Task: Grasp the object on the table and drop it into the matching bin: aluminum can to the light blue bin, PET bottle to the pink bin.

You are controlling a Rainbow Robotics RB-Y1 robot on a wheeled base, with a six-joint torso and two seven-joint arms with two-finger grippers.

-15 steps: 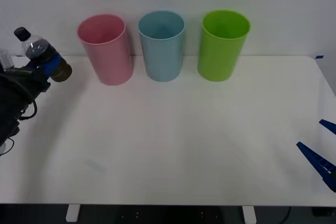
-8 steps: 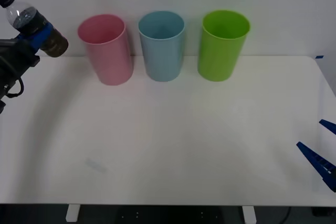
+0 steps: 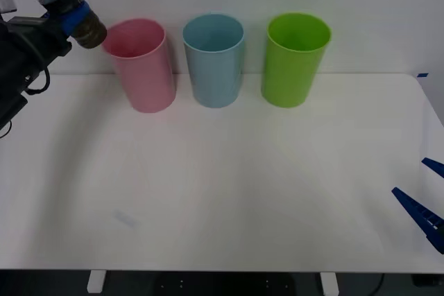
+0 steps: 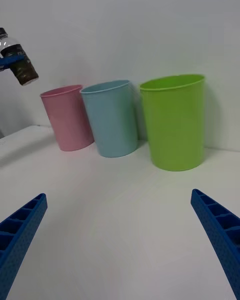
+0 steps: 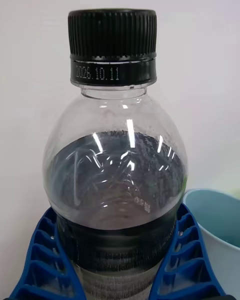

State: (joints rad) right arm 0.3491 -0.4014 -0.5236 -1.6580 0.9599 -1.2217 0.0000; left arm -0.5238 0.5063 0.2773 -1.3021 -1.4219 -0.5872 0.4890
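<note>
Left gripper (image 3: pixel 71 15) is raised at the far left, jaws clamped on the PET bottle (image 3: pixel 61 1), which is tilted, cap up and outward, its dark base just beside the rim of the pink bin (image 3: pixel 142 67). Light blue bin (image 3: pixel 214 62) and green bin (image 3: pixel 296 60) stand in line beyond it on the tabletop (image 3: pixel 229 185). Right gripper (image 3: pixel 424 202) sits low at the right edge, jaws spread wide, holding nothing
</note>
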